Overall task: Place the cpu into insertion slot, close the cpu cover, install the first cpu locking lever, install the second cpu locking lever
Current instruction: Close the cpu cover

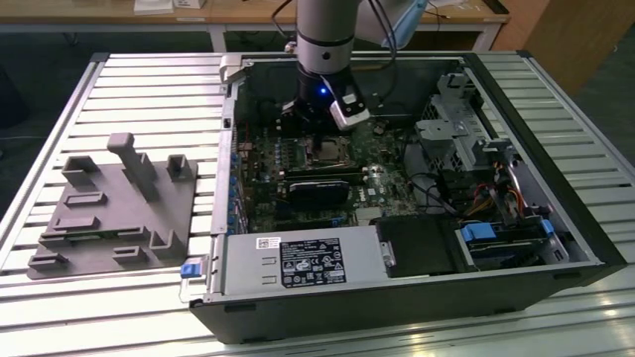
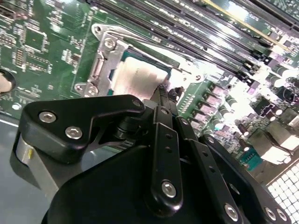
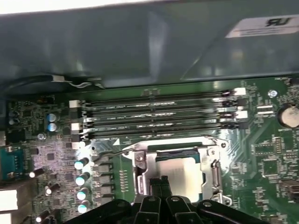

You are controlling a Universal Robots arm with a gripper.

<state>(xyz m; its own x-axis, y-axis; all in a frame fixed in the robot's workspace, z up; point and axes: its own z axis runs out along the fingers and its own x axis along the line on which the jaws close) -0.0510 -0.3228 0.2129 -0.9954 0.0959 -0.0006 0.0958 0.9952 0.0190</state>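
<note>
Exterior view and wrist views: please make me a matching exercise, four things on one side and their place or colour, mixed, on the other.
1 cpu
2 memory slots
3 grey fixture
4 gripper

A on the table, outside the case
B long, black, side by side
C silver-grey, framed by the cover
D close above the cover

Pairs: 1-C, 2-B, 3-A, 4-D

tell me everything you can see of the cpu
The cpu is a flat square chip with a dull silver-grey metal top, lying level, set into the green motherboard beside the memory slots. The silvery cpu cover frames its edges. The end effector, shut, hangs over one edge; whether it touches cannot be told.
</note>
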